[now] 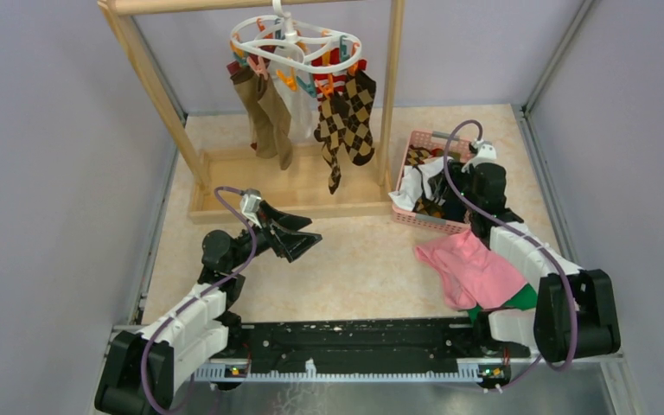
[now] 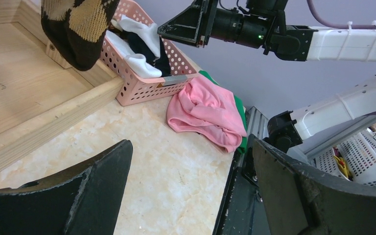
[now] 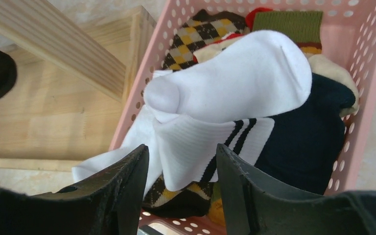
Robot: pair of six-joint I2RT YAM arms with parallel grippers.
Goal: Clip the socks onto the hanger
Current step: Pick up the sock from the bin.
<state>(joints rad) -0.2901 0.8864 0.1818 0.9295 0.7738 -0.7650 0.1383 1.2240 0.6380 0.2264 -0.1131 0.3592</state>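
The white ring hanger hangs from the wooden rack, with brown socks, a white sock and argyle socks clipped to it. More socks lie in the pink basket: a white sock, a white black-striped cuff, an argyle one and a dark navy one. My right gripper is low over the basket, its jaws apart with the striped cuff between them. My left gripper stands wide open above bare table, holding nothing.
The wooden rack has a flat base tray just left of the basket. A pink cloth and a green cloth lie near the right arm's base. A hanging argyle toe shows above the left gripper.
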